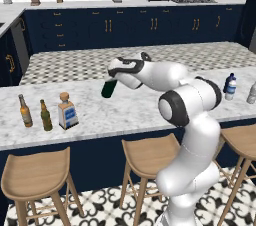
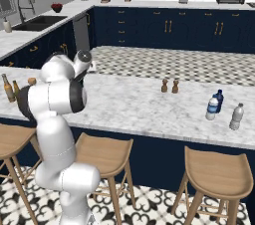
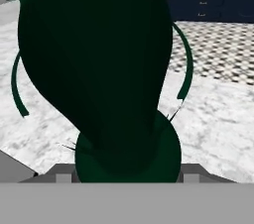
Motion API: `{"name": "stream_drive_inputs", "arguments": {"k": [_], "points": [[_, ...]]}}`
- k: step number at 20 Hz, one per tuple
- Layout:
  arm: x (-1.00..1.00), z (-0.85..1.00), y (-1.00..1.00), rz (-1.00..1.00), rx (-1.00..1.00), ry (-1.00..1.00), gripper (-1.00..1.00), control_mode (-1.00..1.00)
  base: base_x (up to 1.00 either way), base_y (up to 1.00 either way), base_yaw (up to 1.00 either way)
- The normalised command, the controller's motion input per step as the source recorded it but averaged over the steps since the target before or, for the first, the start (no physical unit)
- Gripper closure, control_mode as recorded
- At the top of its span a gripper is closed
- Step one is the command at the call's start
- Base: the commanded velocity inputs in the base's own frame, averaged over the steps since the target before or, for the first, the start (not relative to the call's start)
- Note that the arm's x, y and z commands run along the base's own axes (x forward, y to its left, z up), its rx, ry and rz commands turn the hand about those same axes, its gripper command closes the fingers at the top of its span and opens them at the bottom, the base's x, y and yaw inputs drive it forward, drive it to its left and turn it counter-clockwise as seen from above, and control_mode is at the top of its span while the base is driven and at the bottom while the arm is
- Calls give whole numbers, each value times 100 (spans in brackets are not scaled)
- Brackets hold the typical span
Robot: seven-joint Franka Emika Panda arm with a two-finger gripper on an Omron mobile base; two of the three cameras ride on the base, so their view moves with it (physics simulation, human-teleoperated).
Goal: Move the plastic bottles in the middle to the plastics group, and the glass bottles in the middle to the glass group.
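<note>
Seven bottles [image 1: 67, 111], three stools [image 1: 36, 175], two shakers [image 2: 164, 85].

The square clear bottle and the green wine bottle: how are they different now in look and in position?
The square clear bottle stands upright on the counter beside the two beer bottles; the green wine bottle is off the counter, tilted, in the gripper. The square one is clear with a blue label and tan stopper; the wine bottle is dark green, almost black.

The robot arm [image 1: 192, 135] is big, round and shiny white. Its joints have dark rings. The hand end is white with black bands.
</note>
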Motion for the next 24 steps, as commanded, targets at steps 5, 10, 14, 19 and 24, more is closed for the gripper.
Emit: {"name": "stream_drive_inputs", "arguments": {"k": [5,10,14,19,24], "points": [[20,-9,54,2,-4,0,100,-100,0,0,0],[0,-25,35,0,0,-2,100,-100,0,0,0],[-1,-9,61,3,-1,0,100,-100,0,0,0],[-5,-1,52,22,-1,0,100,-100,0,0,0],[17,-5,16,30,-7,0,100,-100,0,0,0]]}}
